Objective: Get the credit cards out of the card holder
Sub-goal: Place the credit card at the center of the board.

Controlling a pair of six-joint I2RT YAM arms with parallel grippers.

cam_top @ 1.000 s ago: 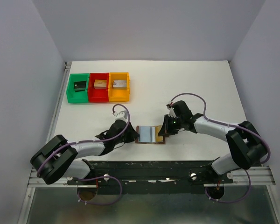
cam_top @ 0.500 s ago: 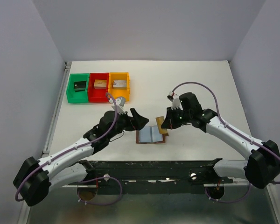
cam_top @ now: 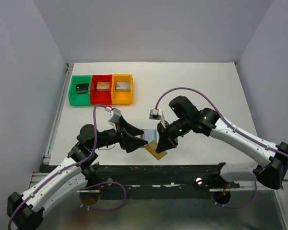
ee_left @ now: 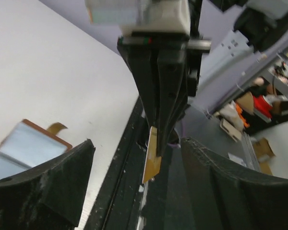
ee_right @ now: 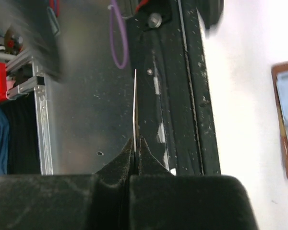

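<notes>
Card holder (ee_left: 30,144): where is it now?

It lies open and flat near the front edge of the worktop (cam_top: 206,96), pale pockets up. Nothing grips it.

What changed in the last second?

One tan-gold credit card (cam_top: 157,149) came out. The right end effector (cam_top: 163,140), which was down at the holder's right side, has risen with that card pinched between closed fingers, holding it beyond the holder's near edge. The left end effector (cam_top: 138,140), which was nearly shut at the holder's left edge, has let go and hovers high above the worktop, jaws wide apart.

And for the task?

One card is out but not yet set down. Whether more remain in the pockets cannot be told.
</notes>
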